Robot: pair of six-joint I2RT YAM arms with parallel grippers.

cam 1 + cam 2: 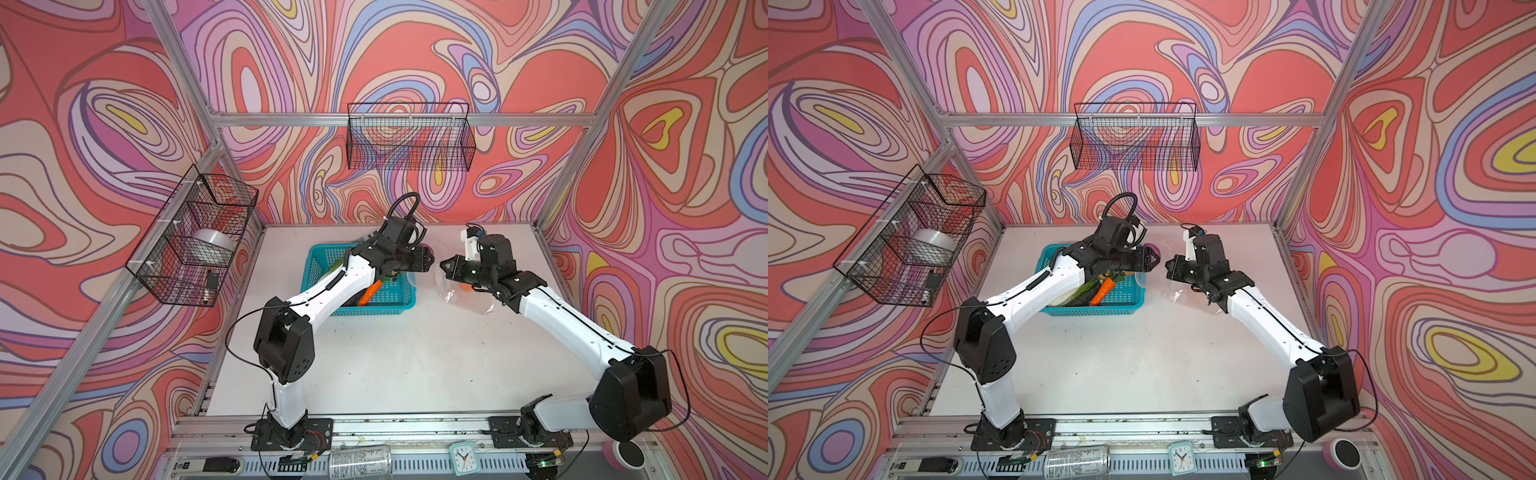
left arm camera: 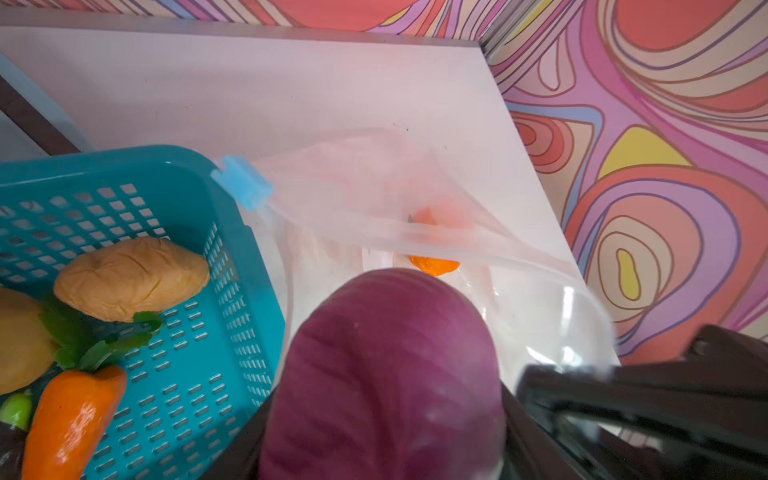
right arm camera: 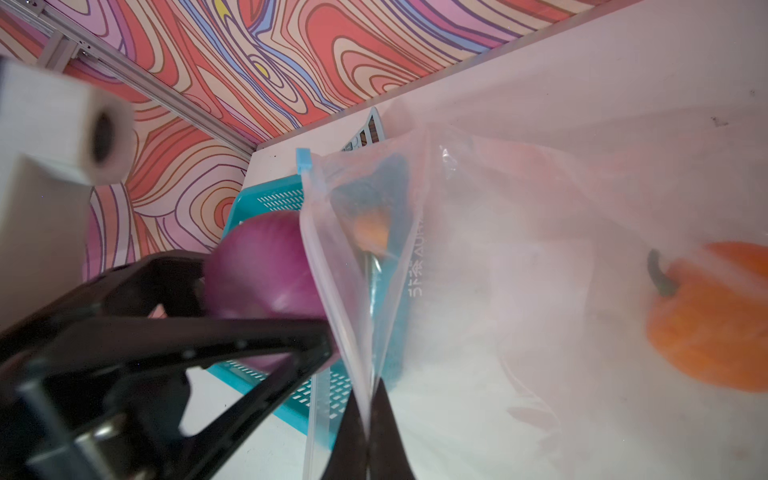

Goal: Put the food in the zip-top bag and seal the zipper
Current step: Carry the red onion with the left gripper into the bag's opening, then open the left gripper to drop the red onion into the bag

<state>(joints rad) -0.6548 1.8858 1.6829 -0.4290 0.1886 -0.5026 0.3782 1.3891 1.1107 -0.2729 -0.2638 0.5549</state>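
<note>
Your left gripper (image 1: 1153, 261) is clamping the rounded purple toy vegetable (image 2: 390, 374), hovering just left of the open mouth of the clear crinkly plastic zip-top bag (image 3: 519, 270) (your right gripper (image 3: 368, 434) is pinching its zipper strip (image 3: 323, 274)).

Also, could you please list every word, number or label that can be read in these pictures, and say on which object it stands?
"AUR": pale printed letters on the zip-top bag, seen in the right wrist view; this reading is uncertain, and the characters next to them are too blurred to read.
Can on the front rail: fine print, too small to read.
Clock: dial numbers, too small to read.
Nothing else is legible.
</note>
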